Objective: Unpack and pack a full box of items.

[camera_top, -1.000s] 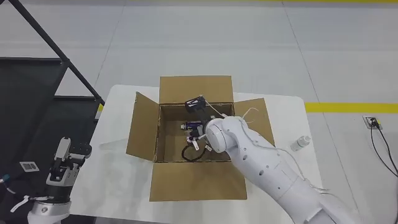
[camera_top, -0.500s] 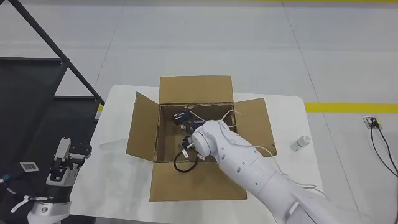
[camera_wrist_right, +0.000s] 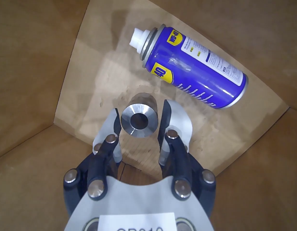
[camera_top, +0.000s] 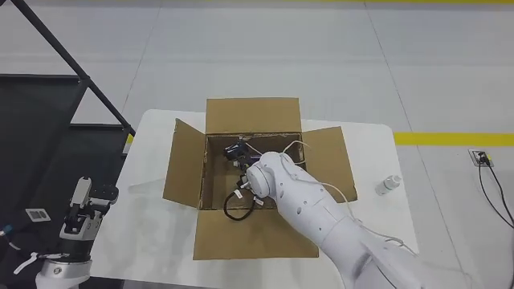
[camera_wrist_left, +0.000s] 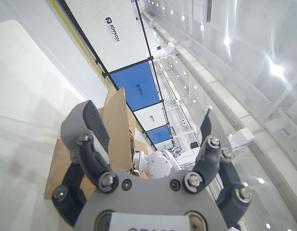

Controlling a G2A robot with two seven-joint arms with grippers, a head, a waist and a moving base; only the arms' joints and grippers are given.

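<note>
Right end effector (camera_wrist_right: 141, 108) points down into the cardboard box (camera_top: 253, 116) at the centre of the top view. Its 2 fingers are parted and flank the steel cylinder (camera_wrist_right: 138, 120), which stands on end, with slim gaps either side. A spray can (camera_wrist_right: 194, 70) lies just beside it. Judged step: grasp. The fingers should close evenly on the curved sides, then lift straight up, clear of the can. Left end effector (camera_wrist_left: 148, 108) is open and empty, tilted upward at the lower left of the top view, beside the bench (camera_top: 152, 209).

Box (camera_top: 253, 115) interior mostly hidden under right arm (camera_top: 305, 202) (top view).
</note>
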